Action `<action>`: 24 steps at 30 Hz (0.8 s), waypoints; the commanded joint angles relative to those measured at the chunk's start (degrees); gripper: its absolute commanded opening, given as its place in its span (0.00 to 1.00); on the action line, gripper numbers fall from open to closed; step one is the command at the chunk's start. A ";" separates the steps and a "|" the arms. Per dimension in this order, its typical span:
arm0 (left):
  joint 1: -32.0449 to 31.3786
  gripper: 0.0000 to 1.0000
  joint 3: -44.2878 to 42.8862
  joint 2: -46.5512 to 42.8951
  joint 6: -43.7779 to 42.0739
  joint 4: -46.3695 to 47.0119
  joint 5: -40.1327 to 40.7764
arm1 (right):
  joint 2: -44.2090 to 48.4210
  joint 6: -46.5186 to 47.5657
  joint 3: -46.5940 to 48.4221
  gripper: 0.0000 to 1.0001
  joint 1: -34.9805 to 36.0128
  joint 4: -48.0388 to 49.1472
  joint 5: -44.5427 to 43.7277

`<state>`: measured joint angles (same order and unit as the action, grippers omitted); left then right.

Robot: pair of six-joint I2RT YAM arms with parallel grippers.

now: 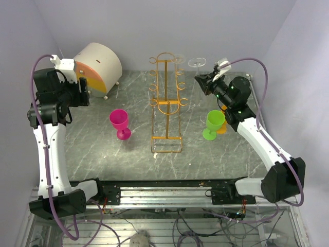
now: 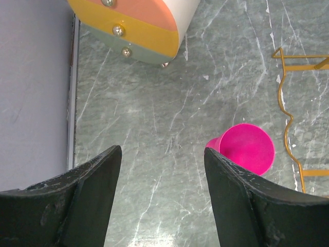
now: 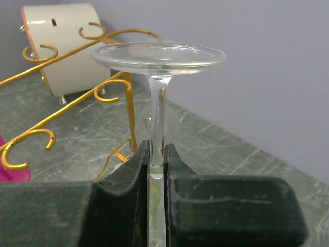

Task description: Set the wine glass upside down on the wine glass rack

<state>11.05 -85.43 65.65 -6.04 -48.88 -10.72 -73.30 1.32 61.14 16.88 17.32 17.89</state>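
While inverted, one wine glass, one rack

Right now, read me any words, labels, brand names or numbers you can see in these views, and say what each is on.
No readable words, numbers or signs in any view.
One small red mark on the white drum-shaped box: too small to tell whether it is lettering.

Wine glass: clear, glossy glass, its stem between the matt black, soft-looking pads of the right gripper. Rack beyond those pads: thin gold metal wire, smooth and shiny. Beneath the left gripper, whose fingers are scuffed and matt: grey marbled table with a faint sheen; pink cup, smooth plastic.
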 commanded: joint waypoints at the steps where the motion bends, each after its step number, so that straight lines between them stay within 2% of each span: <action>1: 0.41 0.76 1.37 -0.84 -0.59 1.91 -1.00 | -1.76 0.95 -0.06 0.00 -0.45 6.41 5.86; 12: 0.43 0.77 0.88 -0.51 -0.63 0.93 -2.83 | -5.52 2.10 -1.38 0.00 -0.49 11.13 10.71; 24: 0.41 0.76 1.08 -0.13 -0.72 0.54 -4.08 | -11.69 4.84 1.73 0.00 -0.45 12.66 13.25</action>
<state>11.05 -84.29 65.56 -6.24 -48.88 -12.43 -83.53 4.58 60.34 16.73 26.57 30.22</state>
